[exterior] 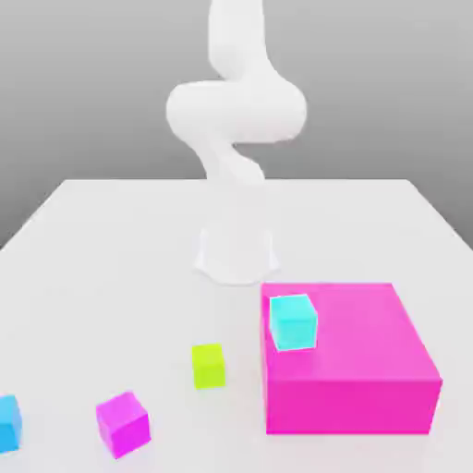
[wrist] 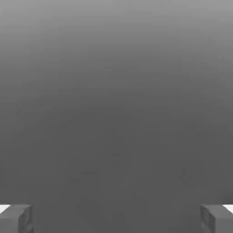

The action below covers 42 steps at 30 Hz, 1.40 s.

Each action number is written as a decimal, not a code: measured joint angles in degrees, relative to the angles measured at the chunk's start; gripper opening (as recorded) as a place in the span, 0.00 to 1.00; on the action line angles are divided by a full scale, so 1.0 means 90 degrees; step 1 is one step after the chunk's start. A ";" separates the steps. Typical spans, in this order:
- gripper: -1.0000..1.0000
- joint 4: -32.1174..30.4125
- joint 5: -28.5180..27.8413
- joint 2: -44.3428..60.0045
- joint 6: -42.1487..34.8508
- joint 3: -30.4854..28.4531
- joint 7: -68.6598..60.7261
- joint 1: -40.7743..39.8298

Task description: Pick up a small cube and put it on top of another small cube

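A flat white table (exterior: 111, 240) carries the white robot base (exterior: 236, 254) at mid-frame and a large magenta block (exterior: 356, 369) at lower right. Along the lower left lie a small yellow-green cube (exterior: 209, 365), a small magenta cube (exterior: 122, 424) and a small blue cube (exterior: 8, 423) at the frame's edge.

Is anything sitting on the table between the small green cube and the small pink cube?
Nothing visible. The green cube and the small pink cube have bare table between them; the big pink block sits off to the exterior view's right.
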 joint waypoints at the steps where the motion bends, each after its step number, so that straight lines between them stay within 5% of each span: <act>1: 0.50 -0.0054 -0.0034 0.0251 0.0107 0.0031 0.0167 -0.0113; 16: 0.50 -0.0802 -0.0441 0.3737 0.1588 0.0049 0.2433 -0.1318; 30: 0.50 -0.1073 0.0098 0.6946 0.3391 -0.0095 0.3280 -0.1813; 31: 0.00 -0.1049 0.0098 0.7075 0.3494 -0.0096 0.3280 -0.1813; 42: 0.00 -0.1204 0.0083 0.6270 0.2850 -0.0083 0.3296 -0.1829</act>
